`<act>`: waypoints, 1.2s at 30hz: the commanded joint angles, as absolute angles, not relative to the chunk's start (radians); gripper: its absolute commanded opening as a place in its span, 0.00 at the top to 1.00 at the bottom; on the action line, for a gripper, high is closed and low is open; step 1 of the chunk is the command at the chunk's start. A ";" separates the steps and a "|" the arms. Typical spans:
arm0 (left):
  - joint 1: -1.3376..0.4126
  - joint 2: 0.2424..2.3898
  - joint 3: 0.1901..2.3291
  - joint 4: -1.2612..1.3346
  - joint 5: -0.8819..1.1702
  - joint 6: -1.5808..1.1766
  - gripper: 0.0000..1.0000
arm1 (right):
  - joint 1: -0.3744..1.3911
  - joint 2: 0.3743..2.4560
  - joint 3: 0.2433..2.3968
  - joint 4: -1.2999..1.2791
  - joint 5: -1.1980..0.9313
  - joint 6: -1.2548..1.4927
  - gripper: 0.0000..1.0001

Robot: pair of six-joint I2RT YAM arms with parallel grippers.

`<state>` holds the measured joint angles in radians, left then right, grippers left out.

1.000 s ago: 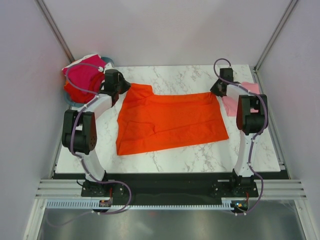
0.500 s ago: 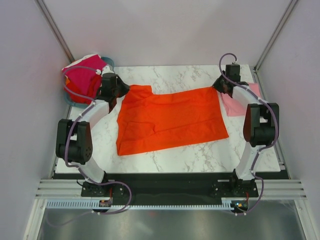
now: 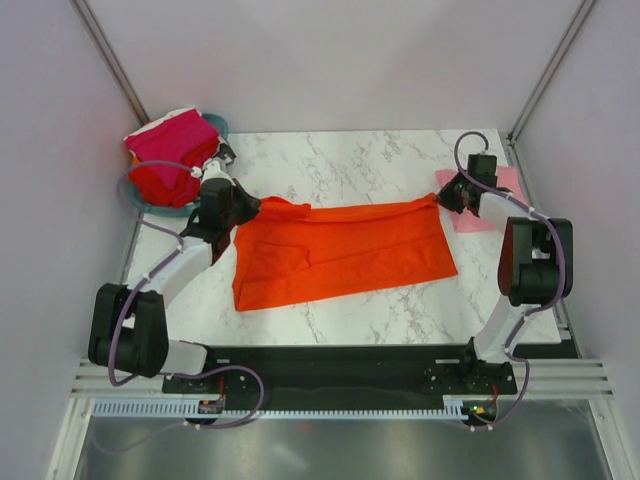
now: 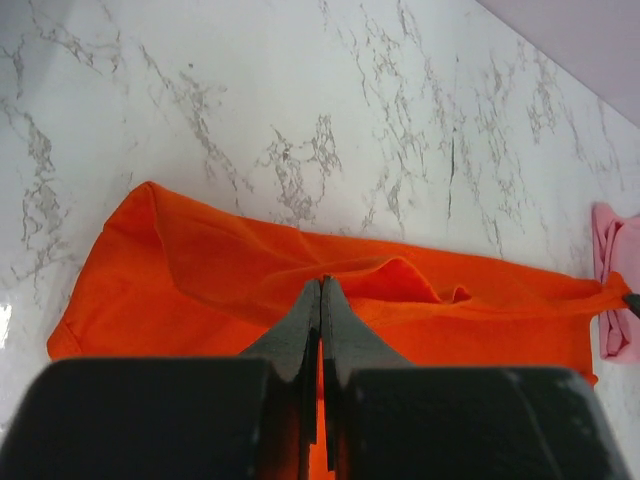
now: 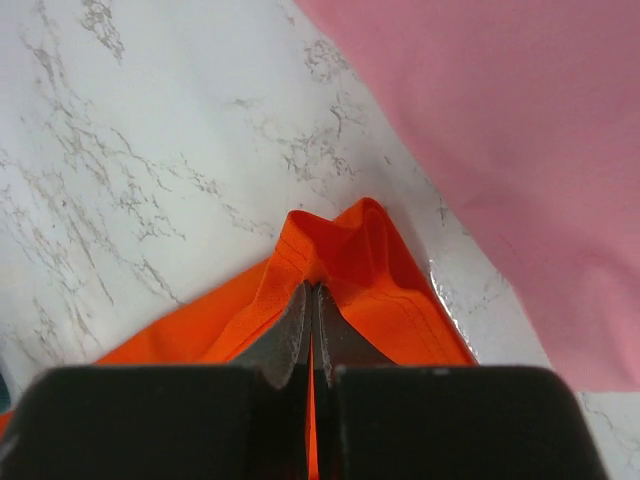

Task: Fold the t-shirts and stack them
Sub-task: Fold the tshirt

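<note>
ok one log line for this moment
left gripper: shut on orange shirt | right gripper: shut on its corner | pink shirt: flat beside it

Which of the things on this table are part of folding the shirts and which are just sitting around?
For the job: orange t-shirt, clamped by left gripper and right gripper; pink t-shirt; pile of magenta, red and white shirts.
Just lying about: teal basket under that pile; marble table.

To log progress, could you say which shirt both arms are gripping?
The orange shirt, pinched at both far corners; the pink shirt lies free.
</note>
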<state>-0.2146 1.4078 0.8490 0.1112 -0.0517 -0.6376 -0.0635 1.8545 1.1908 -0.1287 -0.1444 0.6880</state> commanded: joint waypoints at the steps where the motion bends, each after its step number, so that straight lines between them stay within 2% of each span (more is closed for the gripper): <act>1: -0.222 1.330 0.781 0.144 -0.083 -0.595 0.98 | -0.066 1.760 1.161 -0.083 -0.172 0.681 1.00; 21: -0.242 0.963 0.462 0.066 -0.058 -0.618 0.98 | -0.089 1.632 0.882 -0.008 -0.149 0.704 1.00; 36: -0.244 0.793 0.359 0.005 -0.018 -0.638 0.98 | -0.089 1.546 0.750 0.051 -0.098 0.724 1.00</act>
